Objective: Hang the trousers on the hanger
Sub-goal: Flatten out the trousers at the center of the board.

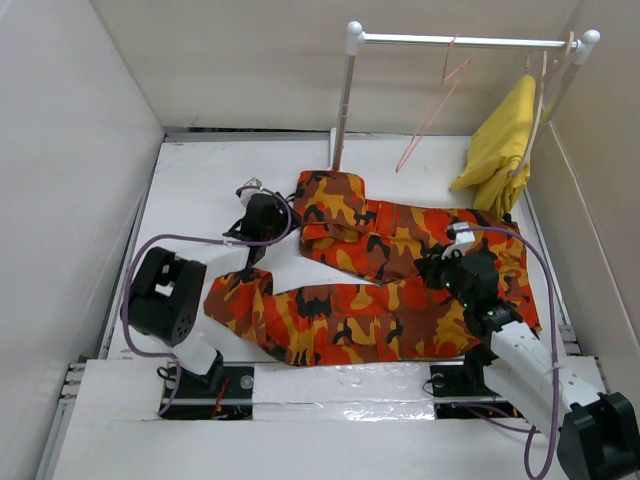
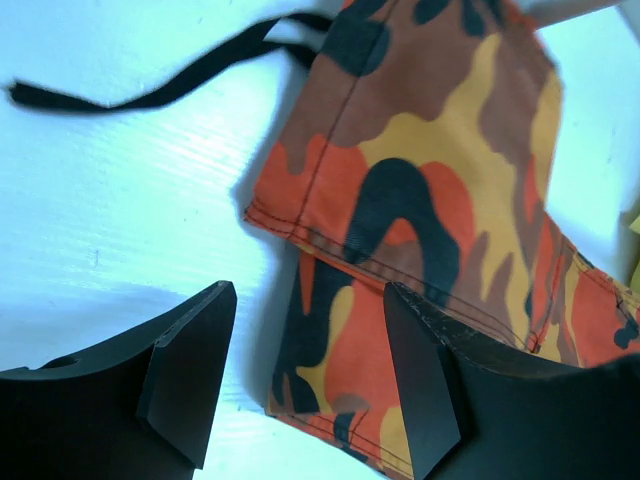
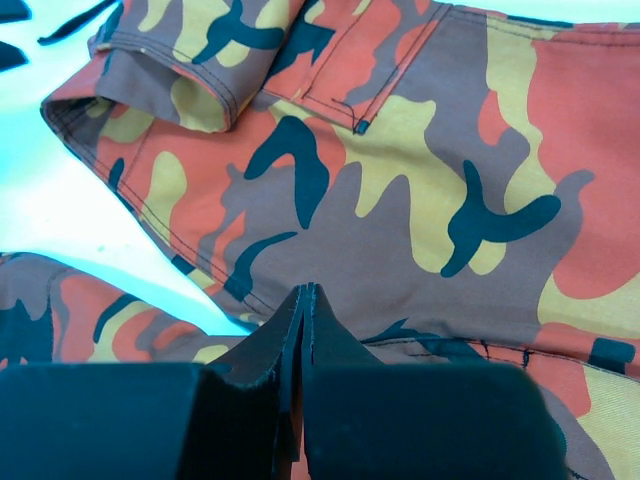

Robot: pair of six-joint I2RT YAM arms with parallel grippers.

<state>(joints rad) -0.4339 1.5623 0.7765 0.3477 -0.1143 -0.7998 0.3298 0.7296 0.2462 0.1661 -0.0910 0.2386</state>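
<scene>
The camouflage trousers [image 1: 370, 290] lie flat on the white table, with the legs folded back toward the left. The pink wire hanger [image 1: 430, 110] hangs empty on the rail at the back. My left gripper [image 1: 272, 215] is open low over the table at the trousers' upper left cuff. In the left wrist view the cuff [image 2: 400, 200] lies between and just beyond my open gripper [image 2: 308, 288]. My right gripper [image 1: 440, 268] is shut, its tips above the trousers' middle. In the right wrist view the gripper [image 3: 308, 290] shows no fold of fabric [image 3: 420, 180] between the tips.
A metal rail [image 1: 460, 41] on a post [image 1: 343, 110] stands at the back. A yellow garment [image 1: 500, 140] hangs on a pale hanger [image 1: 545, 90] at its right end. White walls enclose the table. A black strap [image 2: 150, 95] lies by the cuff.
</scene>
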